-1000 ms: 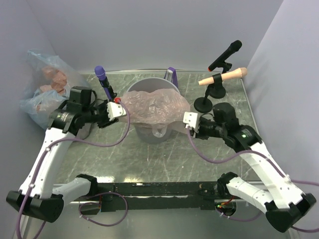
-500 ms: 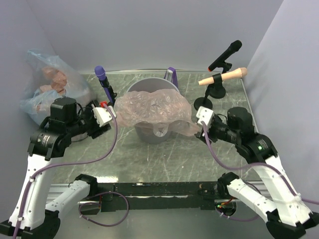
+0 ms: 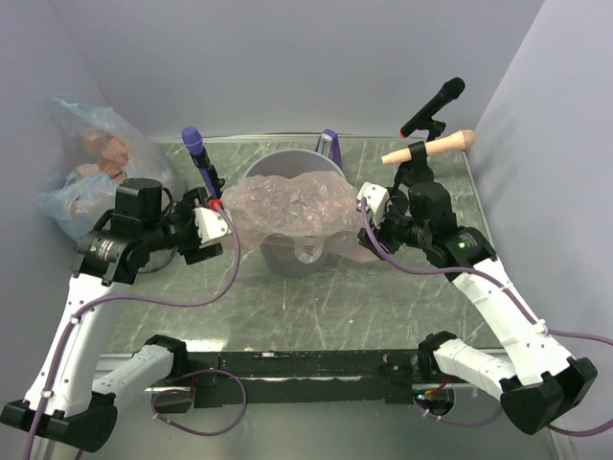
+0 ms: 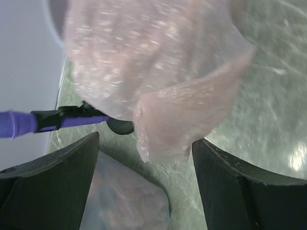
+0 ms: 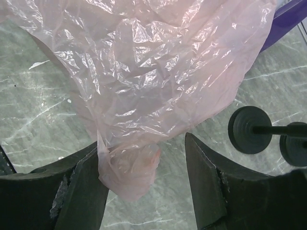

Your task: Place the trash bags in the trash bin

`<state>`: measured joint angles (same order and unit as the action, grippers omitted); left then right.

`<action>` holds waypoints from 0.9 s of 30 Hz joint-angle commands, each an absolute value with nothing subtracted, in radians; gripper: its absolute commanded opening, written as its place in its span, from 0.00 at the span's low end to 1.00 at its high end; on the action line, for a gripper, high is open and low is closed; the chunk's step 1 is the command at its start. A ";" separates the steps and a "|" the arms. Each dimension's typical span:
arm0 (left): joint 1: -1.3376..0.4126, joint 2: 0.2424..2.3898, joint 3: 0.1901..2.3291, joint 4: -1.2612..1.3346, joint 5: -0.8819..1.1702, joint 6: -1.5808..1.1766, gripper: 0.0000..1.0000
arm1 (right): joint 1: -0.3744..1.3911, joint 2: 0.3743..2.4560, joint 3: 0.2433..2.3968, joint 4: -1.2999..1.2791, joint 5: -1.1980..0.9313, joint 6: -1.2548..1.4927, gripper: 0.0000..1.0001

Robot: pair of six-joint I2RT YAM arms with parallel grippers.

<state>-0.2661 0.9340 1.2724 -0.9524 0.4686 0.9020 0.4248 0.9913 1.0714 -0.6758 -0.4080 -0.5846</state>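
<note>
L fingers [image 4: 48, 182], R fingers [image 5: 206, 182] wide; bag [image 3: 292, 206] between.

A green marbled stone counter [image 3: 316, 307] carries three microphones on black stands. A purple-headed microphone [image 3: 195, 146] tilts up at far left. At far right, a black microphone [image 3: 436, 103] angles above a pale wooden-coloured microphone [image 3: 436, 148], over round black bases [image 5: 249, 129]. A small purple box [image 3: 329, 144] stands at far centre.
</note>
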 commanded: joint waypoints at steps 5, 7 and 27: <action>-0.290 0.873 1.263 -1.105 0.584 1.152 0.87 | 0.419 0.992 1.086 -0.631 -0.433 -0.543 0.60; -0.305 0.855 1.218 -0.972 0.572 1.077 0.89 | 0.419 0.999 1.089 -0.615 -0.433 -0.523 0.59; -0.360 0.982 1.137 -0.404 0.394 0.608 0.01 | 0.354 1.080 1.132 -0.629 -0.396 -0.548 0.13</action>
<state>-0.3573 0.9714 1.1172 -0.5659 0.4633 0.7788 0.3866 1.0595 1.0767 -0.6720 -0.4248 -0.5430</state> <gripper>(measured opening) 0.016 0.217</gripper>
